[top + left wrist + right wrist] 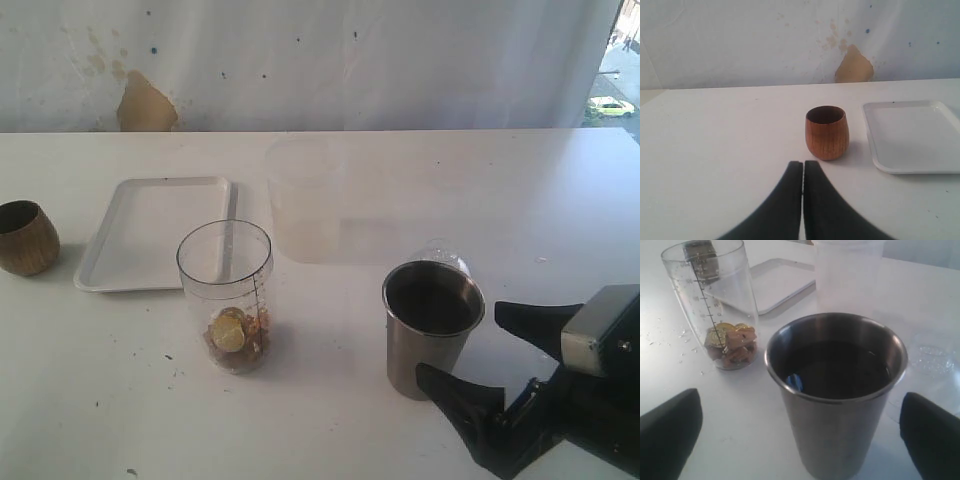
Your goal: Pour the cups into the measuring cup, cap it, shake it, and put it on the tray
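The right gripper (pixel 460 342) gapes wide, its jaws flanking the tall tapered stainless-steel tumbler (pixel 432 330), seemingly without touching. The left gripper (pixel 803 167) is closed, empty, near the small rounded brown wooden cup (pixel 827 132).

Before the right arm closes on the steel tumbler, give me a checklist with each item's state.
1. Right gripper open and facing the steel tumbler: ok.
2. Grip on the tumbler: not ok, jaws stand apart from it.
3. Tumbler upright, something blue inside: ok.
4. Measuring cup upright and uncapped: ok.
5. Left gripper shut, short of the wooden cup: ok.
6. Tray bare: ok.
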Controlling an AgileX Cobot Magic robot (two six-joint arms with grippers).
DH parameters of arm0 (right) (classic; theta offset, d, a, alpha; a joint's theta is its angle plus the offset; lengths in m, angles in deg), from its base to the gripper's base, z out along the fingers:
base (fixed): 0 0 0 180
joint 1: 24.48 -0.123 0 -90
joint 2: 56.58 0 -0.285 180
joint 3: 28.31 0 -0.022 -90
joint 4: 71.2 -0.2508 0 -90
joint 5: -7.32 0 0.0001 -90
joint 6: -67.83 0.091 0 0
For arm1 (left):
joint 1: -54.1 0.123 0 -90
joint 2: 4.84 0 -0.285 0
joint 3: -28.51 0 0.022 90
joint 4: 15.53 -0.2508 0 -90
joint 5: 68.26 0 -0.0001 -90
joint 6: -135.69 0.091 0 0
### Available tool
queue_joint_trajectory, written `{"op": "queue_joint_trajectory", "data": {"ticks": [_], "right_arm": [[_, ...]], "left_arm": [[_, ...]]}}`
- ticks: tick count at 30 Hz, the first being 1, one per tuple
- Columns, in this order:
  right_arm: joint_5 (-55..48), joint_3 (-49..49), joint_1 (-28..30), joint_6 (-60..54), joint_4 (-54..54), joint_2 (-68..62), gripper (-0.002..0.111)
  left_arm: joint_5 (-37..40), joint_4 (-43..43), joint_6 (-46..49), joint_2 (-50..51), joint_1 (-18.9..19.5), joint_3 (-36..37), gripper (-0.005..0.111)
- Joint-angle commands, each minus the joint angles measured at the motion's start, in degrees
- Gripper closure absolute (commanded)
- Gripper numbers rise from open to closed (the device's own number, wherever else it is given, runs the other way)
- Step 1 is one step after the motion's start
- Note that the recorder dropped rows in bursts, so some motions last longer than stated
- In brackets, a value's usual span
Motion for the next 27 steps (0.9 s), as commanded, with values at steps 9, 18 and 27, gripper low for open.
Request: {"op": "queue_joint_trajectory", "data": {"ticks": [9, 18, 27], "right_arm": [[4.83, -4.01, 0.08, -2.38, 0.1, -12.28, 0.003], [7.48, -7.13, 0.08, -3.45, 0.21, -19.01, 0.003], [8.31, -10.55, 0.08, -3.56, 0.51, -24.13, 0.003]], "left_arm": [[0.02, 0.12, 0.09, -0.28, -0.02, 0.25, 0.106], [0.02, 0.12, 0.09, -0.28, -0.02, 0.25, 0.106], [0.02, 0.12, 0.09, -0.28, -0.02, 0.25, 0.106]]}}
